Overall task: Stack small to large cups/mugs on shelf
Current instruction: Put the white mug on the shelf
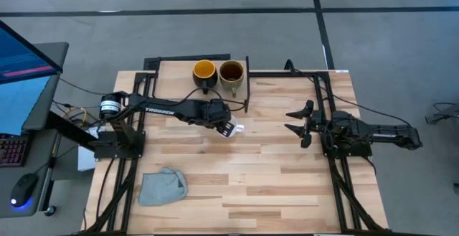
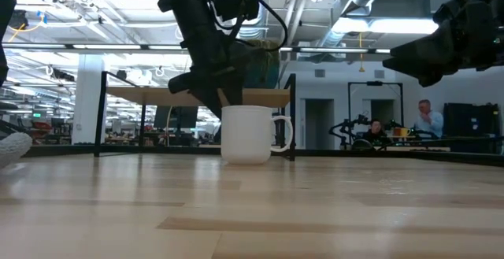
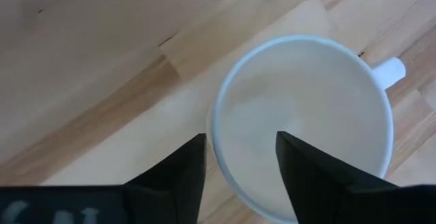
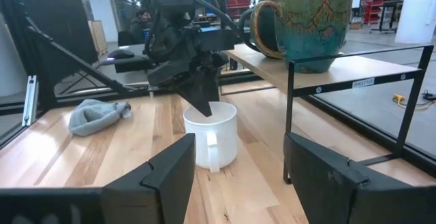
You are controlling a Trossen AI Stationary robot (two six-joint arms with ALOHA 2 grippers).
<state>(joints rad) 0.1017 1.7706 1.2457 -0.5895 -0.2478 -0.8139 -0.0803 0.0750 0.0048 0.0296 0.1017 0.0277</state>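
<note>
A small white mug (image 1: 235, 129) stands upright on the table, its handle (image 2: 283, 133) toward the table's right. My left gripper (image 1: 227, 125) is open above it, pointing down: one finger (image 3: 303, 173) is inside the mug and the other (image 3: 180, 176) is outside its wall. A dark mug with an orange-yellow inside (image 1: 204, 71) and an olive-tan mug with a brown inside (image 1: 231, 72) stand side by side on the shelf (image 4: 320, 71) at the far edge. My right gripper (image 1: 289, 120) is open and empty at the table's right. My left gripper straddles the white mug's rim (image 3: 212, 139) on the side away from the handle, from above. The outer finger stands close against the wall. I cannot tell whether it touches. The mug rests on the table.
A grey-blue cloth (image 1: 162, 186) lies crumpled near the table's front left. The shelf's thin black legs (image 4: 289, 122) stand just beyond the white mug. Bare tabletop lies between the two arms and toward the near edge. People sit in the room far behind.
</note>
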